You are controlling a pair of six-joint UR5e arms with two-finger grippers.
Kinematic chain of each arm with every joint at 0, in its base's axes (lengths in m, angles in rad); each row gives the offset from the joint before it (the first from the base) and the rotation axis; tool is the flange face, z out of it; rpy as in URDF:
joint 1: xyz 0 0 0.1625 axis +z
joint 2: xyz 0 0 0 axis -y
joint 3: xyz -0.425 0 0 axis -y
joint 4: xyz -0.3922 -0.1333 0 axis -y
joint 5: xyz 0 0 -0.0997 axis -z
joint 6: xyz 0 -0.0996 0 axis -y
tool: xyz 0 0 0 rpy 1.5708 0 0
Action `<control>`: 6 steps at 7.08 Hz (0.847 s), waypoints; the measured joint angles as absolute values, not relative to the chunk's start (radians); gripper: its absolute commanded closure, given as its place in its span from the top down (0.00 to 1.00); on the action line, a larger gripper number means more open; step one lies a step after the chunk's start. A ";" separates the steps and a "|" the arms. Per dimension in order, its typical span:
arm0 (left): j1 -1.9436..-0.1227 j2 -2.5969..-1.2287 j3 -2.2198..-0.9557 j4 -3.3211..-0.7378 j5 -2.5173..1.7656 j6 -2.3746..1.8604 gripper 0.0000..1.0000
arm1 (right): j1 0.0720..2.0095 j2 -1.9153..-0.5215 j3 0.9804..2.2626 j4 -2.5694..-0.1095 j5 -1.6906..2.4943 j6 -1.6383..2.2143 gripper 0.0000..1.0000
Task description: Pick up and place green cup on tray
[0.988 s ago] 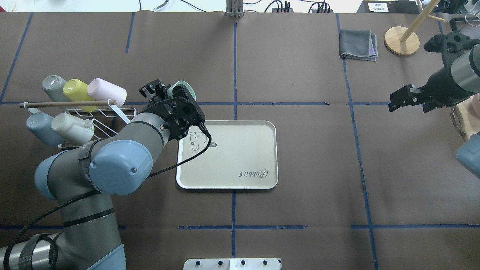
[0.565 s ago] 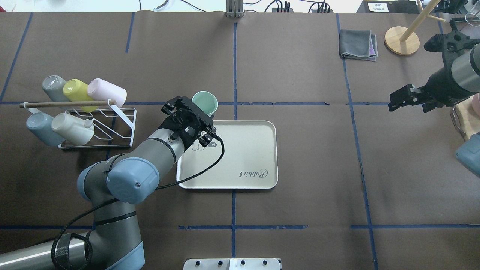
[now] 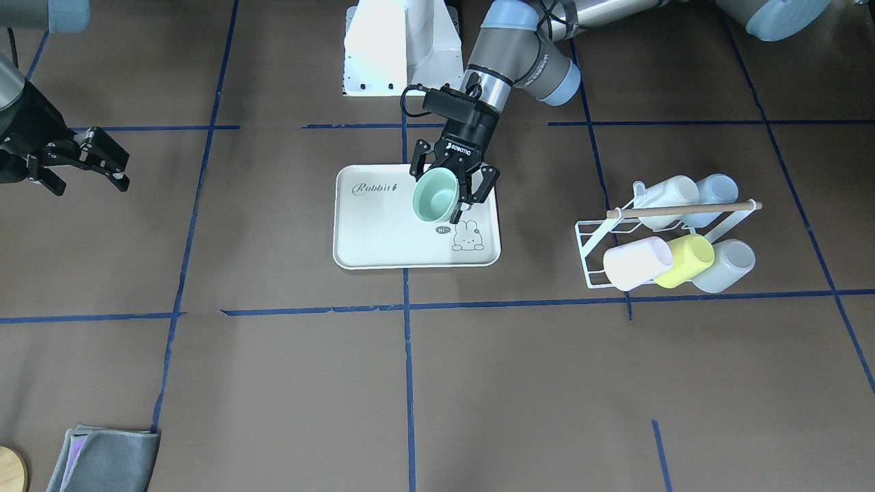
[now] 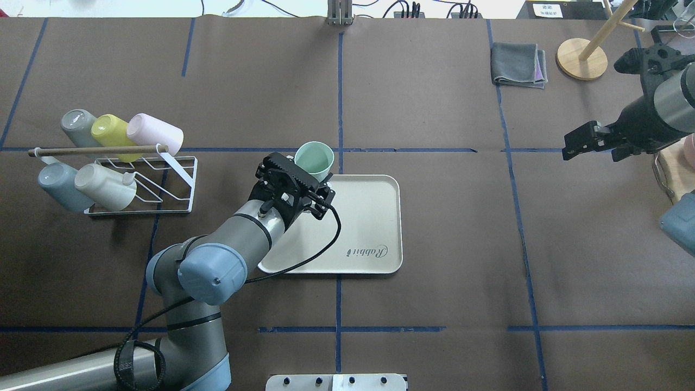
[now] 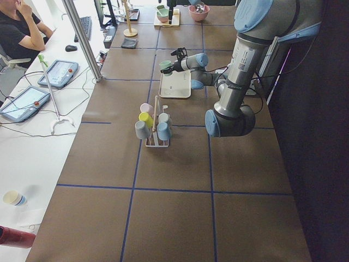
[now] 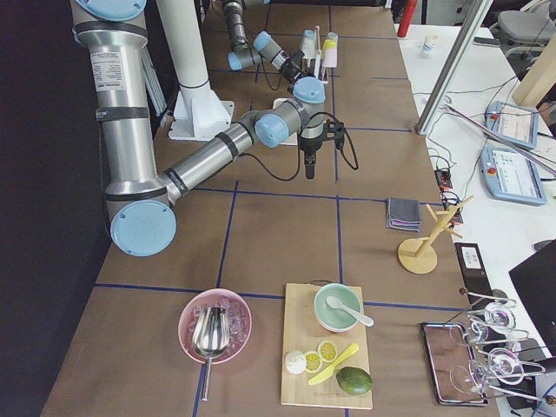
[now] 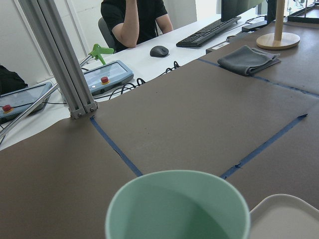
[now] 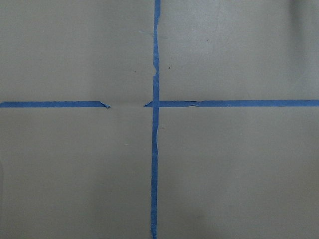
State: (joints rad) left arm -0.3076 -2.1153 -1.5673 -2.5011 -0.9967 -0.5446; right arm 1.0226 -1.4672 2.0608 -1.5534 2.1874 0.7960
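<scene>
The green cup [image 4: 314, 158] is a pale mint tumbler, held tilted with its mouth up and away from the arm. My left gripper [image 4: 302, 178] is shut on the cup and holds it above the cream-white tray [image 4: 369, 217], over the end with the bunny drawing. In the front-facing view the cup [image 3: 433, 197] hangs in the left gripper [image 3: 448, 187] over the tray [image 3: 379, 239]. The left wrist view shows the cup's rim [image 7: 177, 199] and a tray corner [image 7: 291, 214]. My right gripper [image 4: 576, 143] is open and empty, far right above the table.
A white wire rack [image 4: 163, 182] at the left holds several cups on their sides, among them a yellow one [image 4: 111, 133] and a pale blue one [image 4: 57, 184]. A folded grey cloth [image 4: 518, 64] and a wooden stand [image 4: 582, 58] lie far right.
My left arm has swung right from beside the rack, carrying the green cup to above the tray's bunny end. The right arm has not moved.
</scene>
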 measured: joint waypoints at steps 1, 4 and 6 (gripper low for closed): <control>-0.286 -2.124 -1.516 -2.566 -0.963 -0.547 0.16 | 1.023 -1.467 2.059 -1.554 2.187 0.796 1.00; -0.257 -2.153 -1.427 -2.695 -0.919 -0.549 0.21 | 1.023 -1.467 2.057 -1.554 2.187 0.796 1.00; -0.248 -2.194 -1.330 -2.791 -0.900 -0.549 0.29 | 1.023 -1.468 2.056 -1.555 2.185 0.795 1.00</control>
State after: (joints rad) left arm -0.2482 -2.1936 -1.3296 -2.7909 -0.8997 -0.5491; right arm 1.0232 -1.4679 2.0561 -1.5549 2.1851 0.7955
